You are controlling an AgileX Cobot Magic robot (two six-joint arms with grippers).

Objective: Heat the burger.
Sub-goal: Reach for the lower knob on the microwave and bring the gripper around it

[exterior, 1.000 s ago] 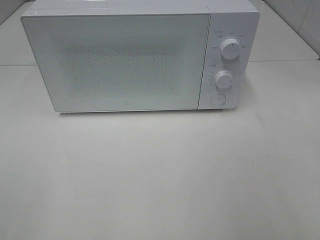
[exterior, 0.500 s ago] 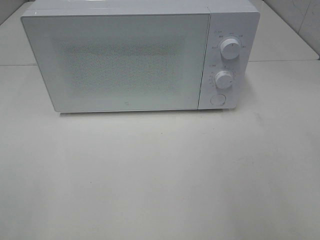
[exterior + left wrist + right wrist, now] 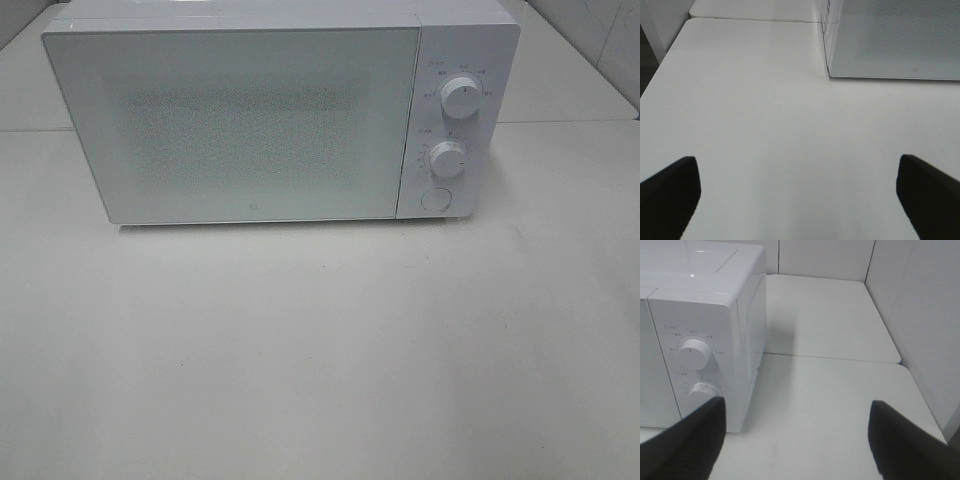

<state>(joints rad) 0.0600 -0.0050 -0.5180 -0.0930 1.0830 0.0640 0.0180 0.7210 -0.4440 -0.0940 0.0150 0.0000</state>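
Observation:
The burger shows in no view. A white microwave [image 3: 270, 110] stands at the back of the white table with its door shut; the frosted door hides its inside. Two white knobs, upper [image 3: 460, 97] and lower [image 3: 448, 158], and a round button [image 3: 435, 199] sit on its right panel. My left gripper [image 3: 799, 197] is open and empty, low over the table in front of the microwave's left corner [image 3: 830, 75]. My right gripper [image 3: 795, 440] is open and empty, to the right of the microwave's knob panel [image 3: 695, 365]. Neither gripper shows in the high view.
The white table [image 3: 320, 350] spreads in front of the microwave. A second table top [image 3: 825, 310] lies behind it. A white tiled wall [image 3: 920, 315] stands close on the right. The table's left edge [image 3: 660, 70] drops to a dark floor.

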